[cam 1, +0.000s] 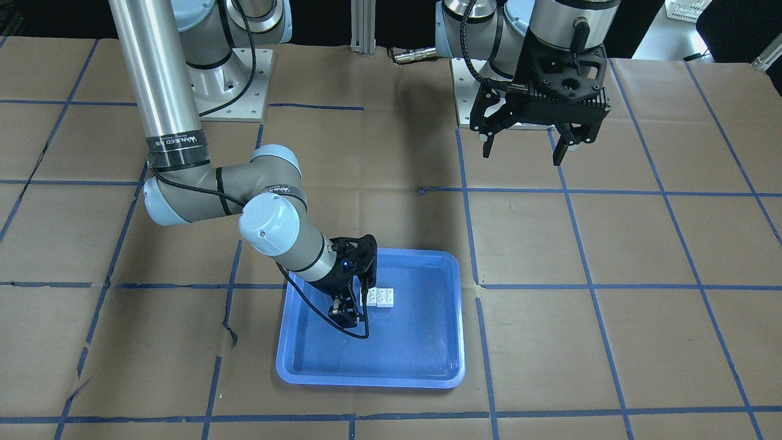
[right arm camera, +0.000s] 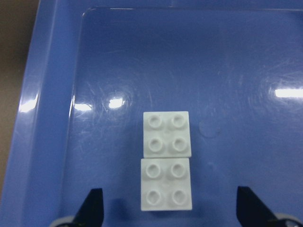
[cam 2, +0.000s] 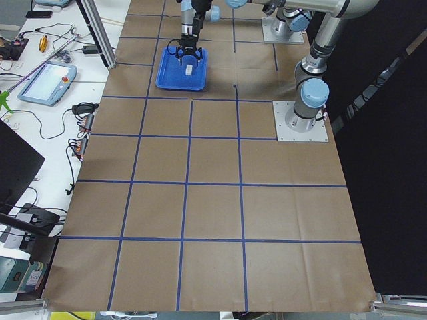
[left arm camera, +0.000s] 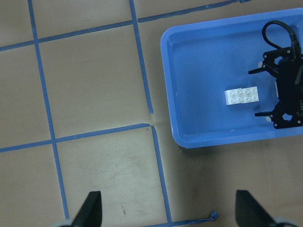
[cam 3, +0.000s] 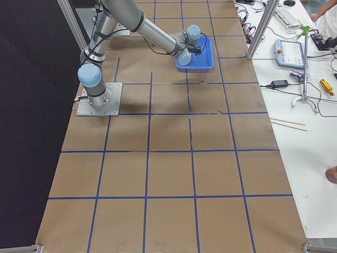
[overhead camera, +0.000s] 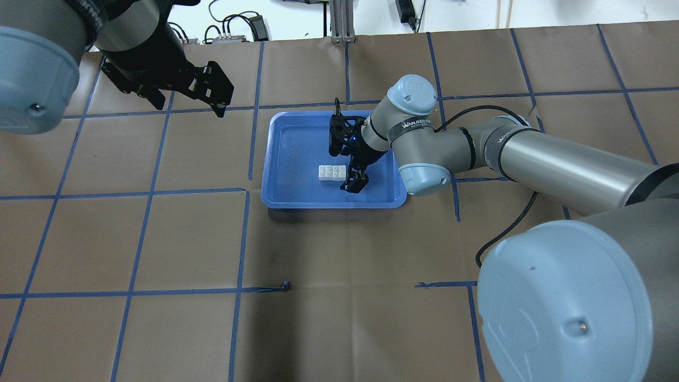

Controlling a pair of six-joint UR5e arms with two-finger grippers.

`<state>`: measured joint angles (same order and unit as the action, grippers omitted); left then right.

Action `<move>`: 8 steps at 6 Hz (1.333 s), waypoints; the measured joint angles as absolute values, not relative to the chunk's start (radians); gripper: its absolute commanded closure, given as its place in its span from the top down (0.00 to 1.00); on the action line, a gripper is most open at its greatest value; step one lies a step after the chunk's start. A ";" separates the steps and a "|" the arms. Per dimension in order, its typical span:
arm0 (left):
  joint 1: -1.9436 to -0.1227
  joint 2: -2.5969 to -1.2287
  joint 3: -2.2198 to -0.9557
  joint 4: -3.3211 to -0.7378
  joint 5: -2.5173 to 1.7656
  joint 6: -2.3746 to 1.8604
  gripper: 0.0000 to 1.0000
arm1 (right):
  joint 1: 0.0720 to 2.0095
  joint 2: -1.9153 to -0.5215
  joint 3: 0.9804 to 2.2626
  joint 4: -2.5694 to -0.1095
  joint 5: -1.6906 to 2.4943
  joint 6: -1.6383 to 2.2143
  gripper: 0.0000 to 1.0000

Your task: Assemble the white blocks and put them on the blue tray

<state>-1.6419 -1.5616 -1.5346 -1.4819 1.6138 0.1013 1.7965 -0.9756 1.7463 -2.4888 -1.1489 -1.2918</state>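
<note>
inside the blue tray [cam 1: 366, 379], the white blocks [cam 1: 380, 297] are lying studs up, side by side and touching, apparently not stacked yet. the right pincer [left arm camera: 259, 93] is hanging low right by them, jaws spread wide and gripping nothing, probably lining up to close on one brick and seat it on the other. the left pincer [cam 1: 524, 150], likewise wide open and empty, is hovering well apart over the counter [cam 1: 611, 244], seemingly keeping out of the way.

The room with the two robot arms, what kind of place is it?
Probably a robotics lab, not a home. The right arm and left arm are bolted to a table covered in brown paper with a blue tape grid, and a control tablet and loose cables lie on the side bench.
</note>
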 measured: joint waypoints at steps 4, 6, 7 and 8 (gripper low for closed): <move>-1.643 -1.561 -1.538 -1.482 1.614 0.101 0.99 | 1.747 -1.102 1.660 -2.217 -1.231 -1.194 1.00; -1.643 -1.560 -1.544 -1.482 1.614 0.102 0.99 | 1.697 -1.205 1.622 -2.050 -1.327 -0.913 1.00; -1.643 -1.558 -1.546 -1.482 1.614 0.103 0.99 | 1.678 -1.259 1.616 -1.997 -1.382 -0.745 1.00; -1.643 -1.556 -1.549 -1.482 1.614 0.103 0.99 | 1.662 -1.317 1.604 -1.920 -1.446 -0.574 1.00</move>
